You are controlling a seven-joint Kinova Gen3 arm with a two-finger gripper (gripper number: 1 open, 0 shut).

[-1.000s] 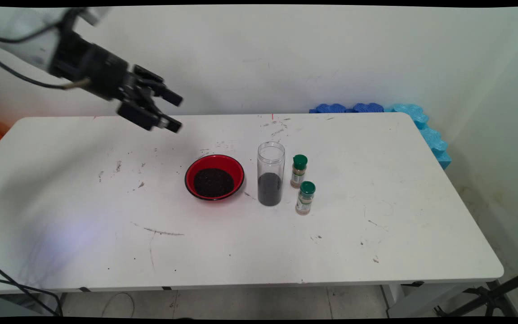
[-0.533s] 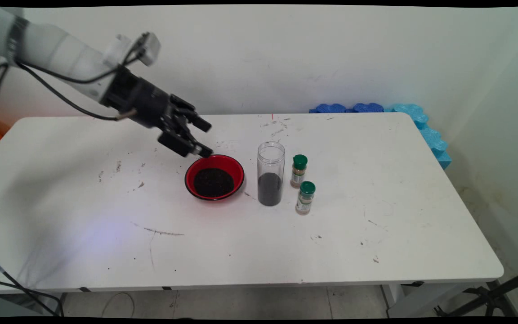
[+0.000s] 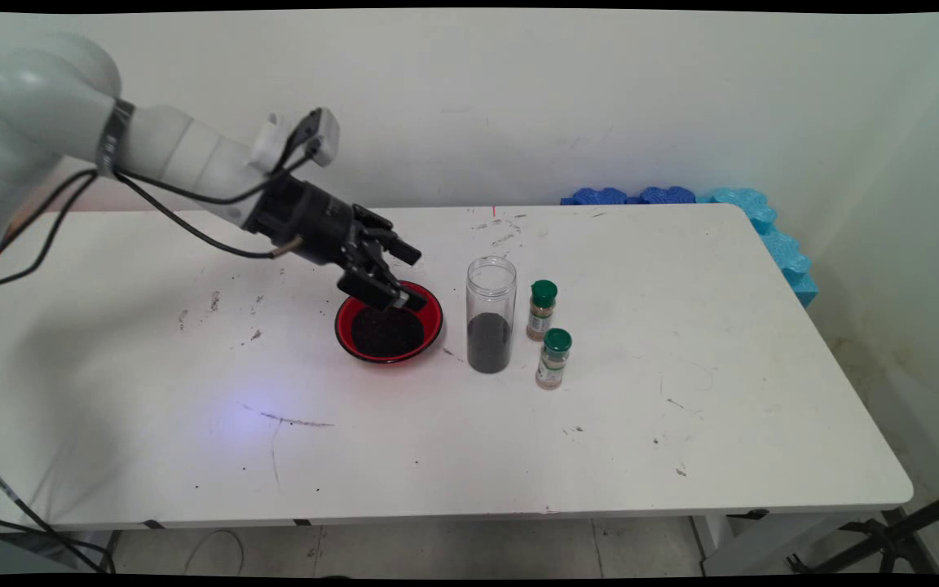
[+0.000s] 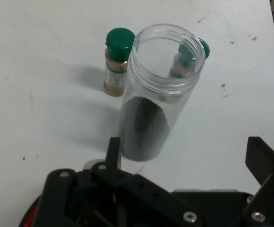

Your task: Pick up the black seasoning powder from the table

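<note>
Just above the red bowl [image 3: 389, 321], the gripper [image 3: 411, 279] hung with its two fingers spread apart, grasping nothing; it tilted down toward the right, one fingertip over the bowl's far rim; the bowl held a dark granular heap. To the bowl's right stood a clear open jar [image 3: 491, 315], upright, its lower part filled with the same dark stuff; from the hand view the jar [image 4: 156, 101] stood straight ahead of the fingers; beyond it stood two small green-capped spice bottles [image 3: 542, 310], near each other; all rested on the white table [image 3: 681, 391].
</note>
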